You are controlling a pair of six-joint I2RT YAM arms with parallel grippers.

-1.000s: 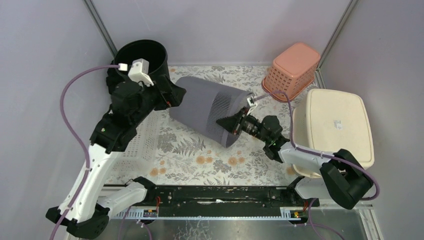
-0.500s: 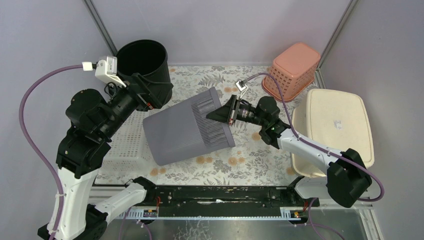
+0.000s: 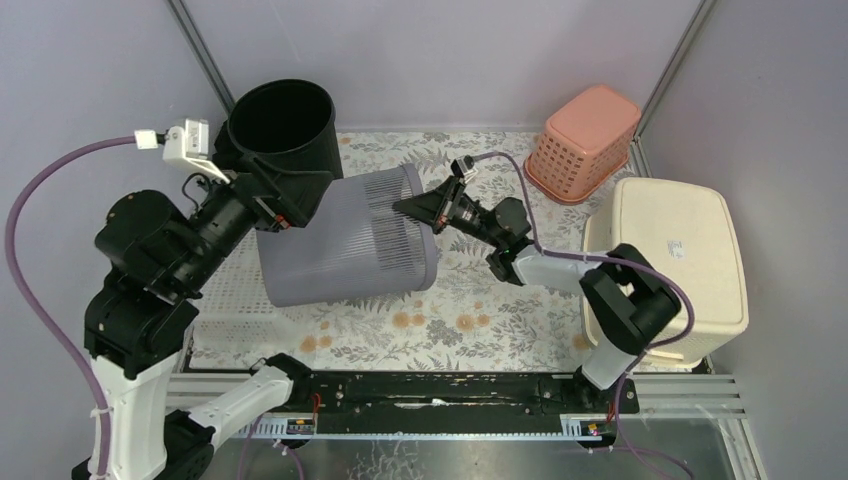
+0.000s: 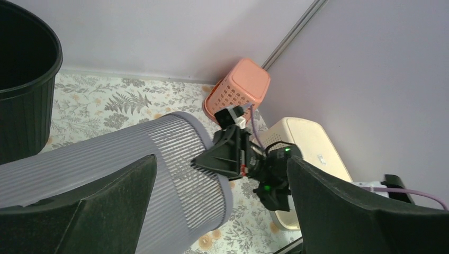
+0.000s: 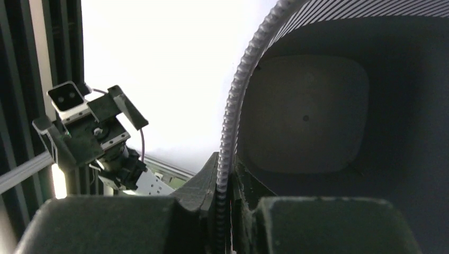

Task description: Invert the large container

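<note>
Beside the black bin (image 3: 280, 125) in the far left corner of the surface (image 3: 480, 310), the left end effector (image 3: 283, 200) is released, its fingers (image 4: 90, 211) spread wide over the closed end of the grey container (image 3: 340, 245). The container lies tilted on its side near the middle, mouth toward the right. There the right end effector (image 3: 418, 210) is clenched on its rim (image 5: 227, 143), one finger inside, one outside.

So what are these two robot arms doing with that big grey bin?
They are handling the grey ribbed container, which is meant to end up upside down. It is on its side over the flowered table, open mouth toward the right. The right gripper pinches its rim, and the left gripper, fingers spread wide, sits at its closed end beside the black bucket.
</note>
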